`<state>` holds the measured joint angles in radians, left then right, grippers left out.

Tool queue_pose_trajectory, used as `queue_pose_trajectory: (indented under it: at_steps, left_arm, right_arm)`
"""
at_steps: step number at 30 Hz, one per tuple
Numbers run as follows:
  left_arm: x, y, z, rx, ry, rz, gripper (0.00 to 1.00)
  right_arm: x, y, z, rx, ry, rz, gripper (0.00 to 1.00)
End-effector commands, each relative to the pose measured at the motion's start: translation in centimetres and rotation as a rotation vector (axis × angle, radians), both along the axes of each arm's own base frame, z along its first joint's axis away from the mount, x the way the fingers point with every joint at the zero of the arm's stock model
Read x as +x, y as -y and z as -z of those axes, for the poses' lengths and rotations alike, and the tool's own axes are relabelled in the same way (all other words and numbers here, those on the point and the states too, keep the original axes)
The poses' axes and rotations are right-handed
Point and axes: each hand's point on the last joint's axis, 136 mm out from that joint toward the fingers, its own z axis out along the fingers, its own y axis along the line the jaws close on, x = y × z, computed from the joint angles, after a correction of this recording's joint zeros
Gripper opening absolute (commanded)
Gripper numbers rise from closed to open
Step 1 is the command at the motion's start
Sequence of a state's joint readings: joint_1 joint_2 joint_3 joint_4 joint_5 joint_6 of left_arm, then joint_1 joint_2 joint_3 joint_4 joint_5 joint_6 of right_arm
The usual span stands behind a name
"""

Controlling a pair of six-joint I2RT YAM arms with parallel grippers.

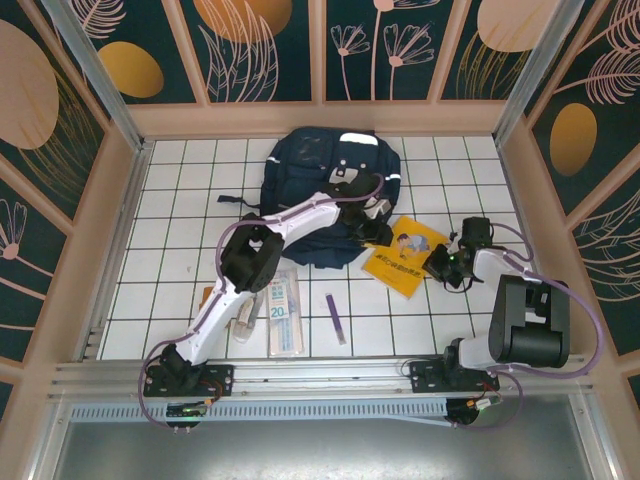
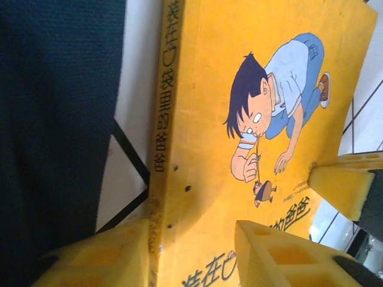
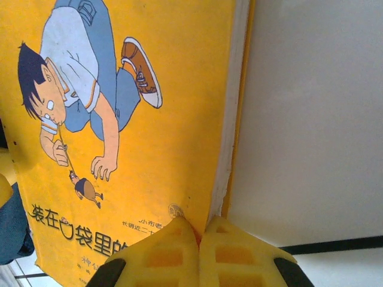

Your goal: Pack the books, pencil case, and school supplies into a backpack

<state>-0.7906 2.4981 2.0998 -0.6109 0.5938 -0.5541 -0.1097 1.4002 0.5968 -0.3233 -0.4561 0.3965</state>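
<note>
two arms bend inward, left hand astride yellow booklet, right hand closed.

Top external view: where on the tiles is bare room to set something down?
Bare tiles lie between the left wall and the backpack, between the backpack and the right wall, and in the near row between the purple pen and the right arm's base. It is crowded around the left arm, the "20" pack and the yellow booklet.
</note>
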Motion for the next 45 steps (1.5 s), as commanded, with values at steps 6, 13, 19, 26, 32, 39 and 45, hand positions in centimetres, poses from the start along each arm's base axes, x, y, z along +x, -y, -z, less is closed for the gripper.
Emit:
queue_pose_trajectory:
  at_steps: [6,13,19,26,32,39,45]
  left_arm:
    - [-4.3,5.3,-9.7,-0.352,-0.035,0.14,0.34]
    - [-3.0,4.3,-5.9,-0.162,-0.038,0.076,0.31]
    - [-2.3,3.5,-4.0,-0.056,-0.037,0.041,0.3]
    - [-1.6,1.7,-1.5,0.093,-0.024,0.0,0.35]
    - [-3.3,1.8,-0.7,0.067,-0.123,0.014,0.34]
    - [-3.2,2.4,-0.9,0.029,-0.132,0.012,0.22]
    - [-2.6,1.6,-0.4,0.066,-0.098,-0.006,0.22]
  right_arm:
    - [0.4,-4.9,-2.8,0.226,0.195,-0.174,0.0]
    - [0.6,-4.8,-4.7,0.218,0.32,-0.19,0.0]
    - [1.1,-4.7,-6.8,0.19,0.428,-0.198,0.0]
    - [1.0,-3.5,-6.0,0.119,0.424,-0.147,0.0]
    - [0.7,-2.7,-4.8,0.09,0.383,-0.091,0.0]
    - [0.1,0.1,-1.9,-0.044,0.178,0.028,0.21]
    - [-1.3,3.5,-1.5,-0.204,-0.056,0.175,0.55]
